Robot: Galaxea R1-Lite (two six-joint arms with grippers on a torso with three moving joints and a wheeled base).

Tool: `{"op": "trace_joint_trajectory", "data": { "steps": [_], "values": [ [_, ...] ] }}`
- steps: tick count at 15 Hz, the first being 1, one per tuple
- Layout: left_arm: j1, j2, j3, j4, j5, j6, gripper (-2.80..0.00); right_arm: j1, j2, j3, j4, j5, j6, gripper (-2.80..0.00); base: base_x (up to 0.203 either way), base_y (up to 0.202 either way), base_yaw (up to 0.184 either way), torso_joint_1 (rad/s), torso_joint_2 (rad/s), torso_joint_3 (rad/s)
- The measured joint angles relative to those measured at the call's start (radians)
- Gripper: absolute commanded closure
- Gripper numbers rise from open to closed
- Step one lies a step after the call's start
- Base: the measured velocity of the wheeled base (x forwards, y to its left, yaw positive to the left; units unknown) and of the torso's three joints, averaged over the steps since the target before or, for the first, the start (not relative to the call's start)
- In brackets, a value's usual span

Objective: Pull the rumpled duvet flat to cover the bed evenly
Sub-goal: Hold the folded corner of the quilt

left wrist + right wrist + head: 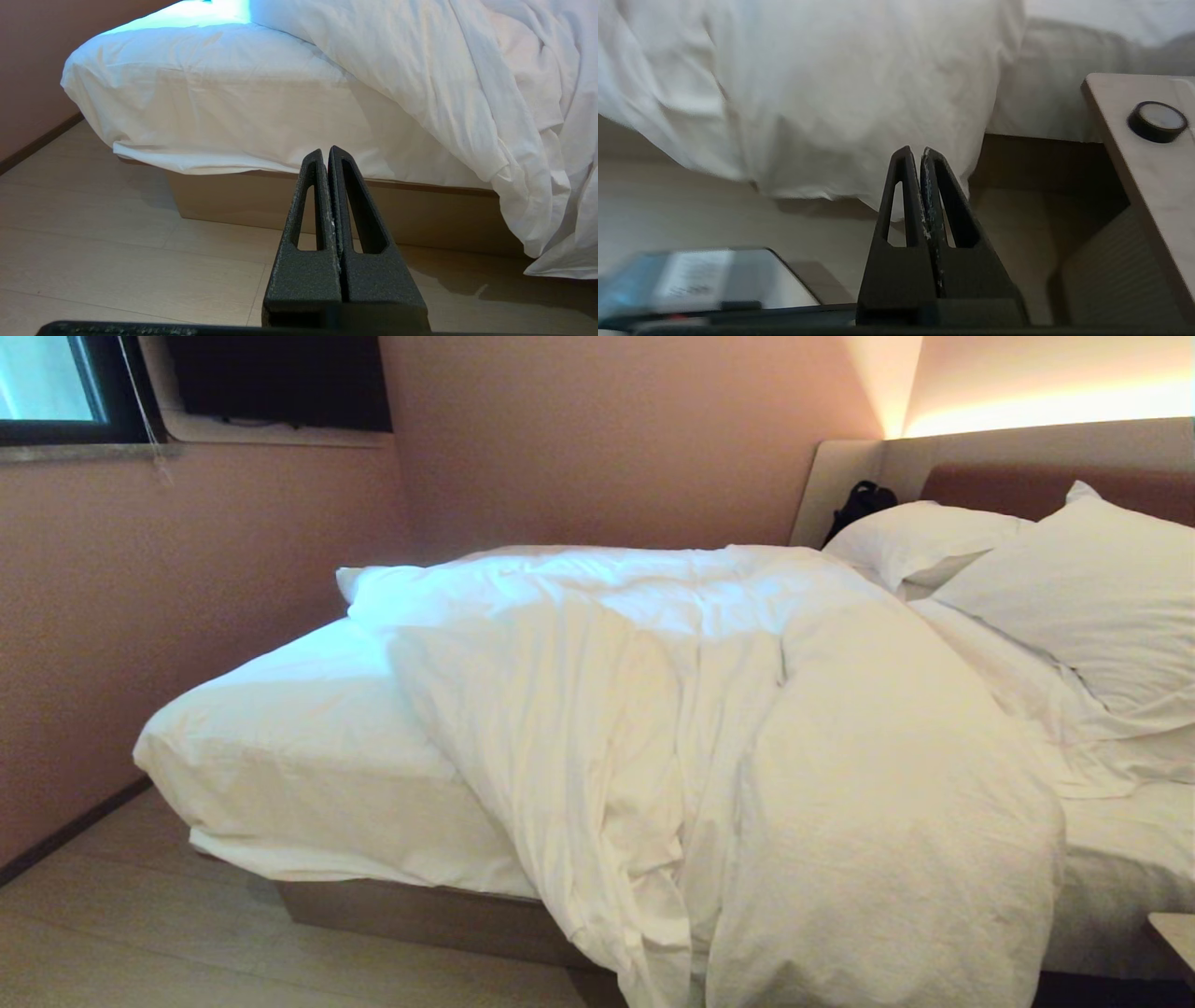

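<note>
Puffy white duvet [747,709] rumpled, bunched diag. across bed [308,737], one end spilling over near side toward floor, foot-end corner of mattress bare, wrinkles throughout

We lose the duvet [747,775] past the head view's lower edge, it hides the bed's [308,775] near side, and neither gripper shows there.

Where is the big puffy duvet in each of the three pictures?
Head view: the duvet fills the middle, spilling off the bed's near edge.
Left wrist view: it hangs down the right side toward the floor.
Right wrist view: it fills the upper left.
Shared landmark: the duvet's drooping lower edge just above the pale wooden floor.
</note>
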Motion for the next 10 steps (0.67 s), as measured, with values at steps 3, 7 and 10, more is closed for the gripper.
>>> {"op": "trace_joint_trajectory", "data": {
  "steps": [3, 7, 10],
  "values": [
    [0.0, 0.0, 0.0, 0.0, 0.0, 0.0, 0.0, 0.0, 0.0, 0.133, -0.166, -0.003, -0.054, 0.0, 0.0, 0.0, 0.0, 0.0, 0.0, 0.0],
    [0.0, 0.0, 0.0, 0.0, 0.0, 0.0, 0.0, -0.001, 0.0, 0.212, -0.329, 0.005, -0.065, 0.0, 0.0, 0.0, 0.0, 0.0, 0.0, 0.0],
    [0.0, 0.0, 0.0, 0.0, 0.0, 0.001, 0.0, 0.0, -0.001, 0.232, -0.42, 0.028, -0.039, 0.0, 0.0, 0.0, 0.0, 0.0, 0.0, 0.0]
  ]
}}
